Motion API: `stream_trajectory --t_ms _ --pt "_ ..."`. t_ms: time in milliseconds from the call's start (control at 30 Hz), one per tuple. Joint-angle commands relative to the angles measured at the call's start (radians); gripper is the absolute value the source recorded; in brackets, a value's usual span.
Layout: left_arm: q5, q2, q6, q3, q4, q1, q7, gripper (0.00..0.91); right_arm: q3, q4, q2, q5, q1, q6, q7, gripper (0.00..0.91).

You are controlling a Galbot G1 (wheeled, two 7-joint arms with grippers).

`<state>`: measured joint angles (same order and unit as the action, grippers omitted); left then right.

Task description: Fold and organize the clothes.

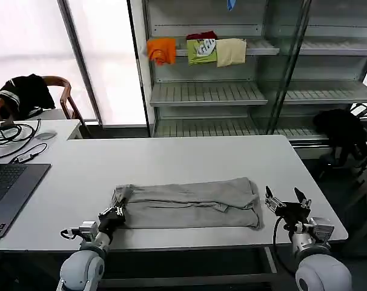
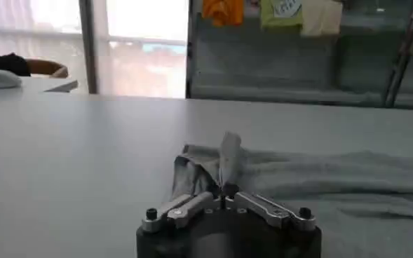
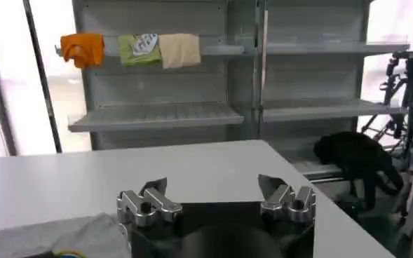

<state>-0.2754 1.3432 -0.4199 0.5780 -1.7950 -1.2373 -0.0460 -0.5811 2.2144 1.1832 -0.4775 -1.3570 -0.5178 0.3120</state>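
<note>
My left gripper (image 1: 117,213) has its jaws pinched on the near left corner of the shirt (image 1: 192,204), lifting a small peak of fabric (image 2: 224,160). My right gripper (image 1: 287,204) has its jaws spread wide, holding nothing, just beside the shirt's right edge. The grey shirt lies folded in a long band on the desk (image 1: 171,160), near its front edge.

my left gripper (image 1: 118,211) sits at the near left corner of the grey shirt (image 1: 192,203), fingers pinched on the fabric. the shirt lies folded into a long band across the white table (image 1: 171,159). my right gripper (image 1: 286,200) rests just beside the shirt's right end, fingers spread apart, touching no cloth. a laptop (image 1: 8,191) sits at the table's left edge.
</note>
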Motion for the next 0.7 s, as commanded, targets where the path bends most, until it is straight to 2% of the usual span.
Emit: stream_trajectory --t_ms 33,367,533,700 --pt "-0.009 -0.058 0.006 0.056 0.041 0.017 -0.003 0.010 0.006 -0.008 0.002 0.002 0.004 0.001 0.000 0.907" --pt "0.003 -0.258 0.047 0.198 0.156 0.046 -0.012 0.020 0.032 -0.032 0.009 0.015 0.013 0.009 0.001 0.907" --pt "0.002 -0.384 0.072 0.265 0.301 0.080 -0.019 0.010 0.042 -0.033 0.014 0.022 0.013 0.011 0.001 0.907" --pt "-0.002 -0.410 0.086 0.280 0.319 0.077 -0.035 0.010 0.056 -0.041 0.021 0.034 0.022 0.010 0.000 0.907"
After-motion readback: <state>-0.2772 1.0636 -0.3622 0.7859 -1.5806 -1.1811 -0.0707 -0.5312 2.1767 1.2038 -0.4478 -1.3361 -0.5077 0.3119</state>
